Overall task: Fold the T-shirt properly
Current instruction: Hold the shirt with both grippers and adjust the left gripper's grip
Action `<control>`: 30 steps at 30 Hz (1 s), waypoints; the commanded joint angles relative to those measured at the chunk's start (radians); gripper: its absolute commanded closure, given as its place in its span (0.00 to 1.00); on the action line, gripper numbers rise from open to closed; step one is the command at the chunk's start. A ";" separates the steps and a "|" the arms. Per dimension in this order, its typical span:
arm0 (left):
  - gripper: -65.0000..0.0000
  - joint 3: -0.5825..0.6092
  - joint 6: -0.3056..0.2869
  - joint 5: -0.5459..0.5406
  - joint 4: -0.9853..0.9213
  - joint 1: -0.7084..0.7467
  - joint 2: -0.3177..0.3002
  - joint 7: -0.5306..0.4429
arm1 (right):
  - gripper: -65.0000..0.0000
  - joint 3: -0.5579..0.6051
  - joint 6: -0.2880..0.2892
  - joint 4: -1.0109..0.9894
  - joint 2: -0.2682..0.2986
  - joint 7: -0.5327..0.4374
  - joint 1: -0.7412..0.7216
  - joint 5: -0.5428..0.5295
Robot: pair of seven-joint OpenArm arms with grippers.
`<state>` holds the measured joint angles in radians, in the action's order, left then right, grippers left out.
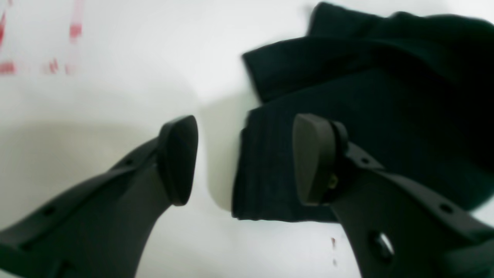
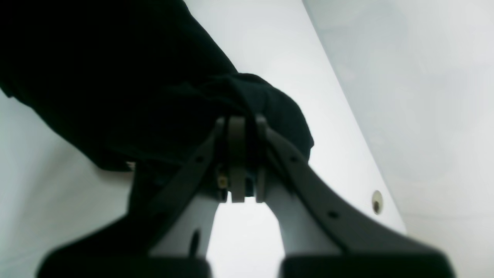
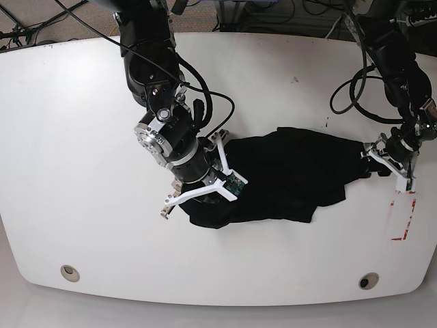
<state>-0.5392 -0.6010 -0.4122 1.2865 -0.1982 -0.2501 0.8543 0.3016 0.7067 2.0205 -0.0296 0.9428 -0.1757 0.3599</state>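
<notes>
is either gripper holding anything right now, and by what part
The right gripper is shut on a bunched edge of the black cloth T-shirt. The left gripper is open beside the shirt, holding nothing.

The base view looks down from overhead on the table point(image 3: 82, 137); both wrist views sit close above it.

Beneath me a glossy white table point(image 3: 82, 137) with rounded corners, two round holes point(image 3: 68, 272) near its front edge, red marks point(image 3: 399, 222) by my left side, black cables point(image 3: 27, 27) trailing over grey floor behind, soft even light.
</notes>
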 commanded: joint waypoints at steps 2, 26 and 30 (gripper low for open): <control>0.44 0.069 -0.003 -0.015 -0.049 -0.022 -0.016 -0.077 | 1.00 0.000 -0.009 0.018 -0.005 -0.023 -0.021 -0.003; 0.94 0.161 -0.010 -0.041 0.170 0.210 -0.013 0.039 | 1.00 0.000 -0.009 0.018 -0.006 -0.023 -0.011 -0.003; 0.93 0.159 -0.010 -0.093 0.298 0.297 -0.016 0.066 | 1.00 0.000 -0.009 0.018 -0.006 -0.023 -0.012 -0.003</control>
<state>-0.3744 -0.6064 -0.4706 1.5166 0.0940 -0.2523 0.9249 0.3016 0.7074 2.0205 -0.0303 0.9432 -0.1665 0.3611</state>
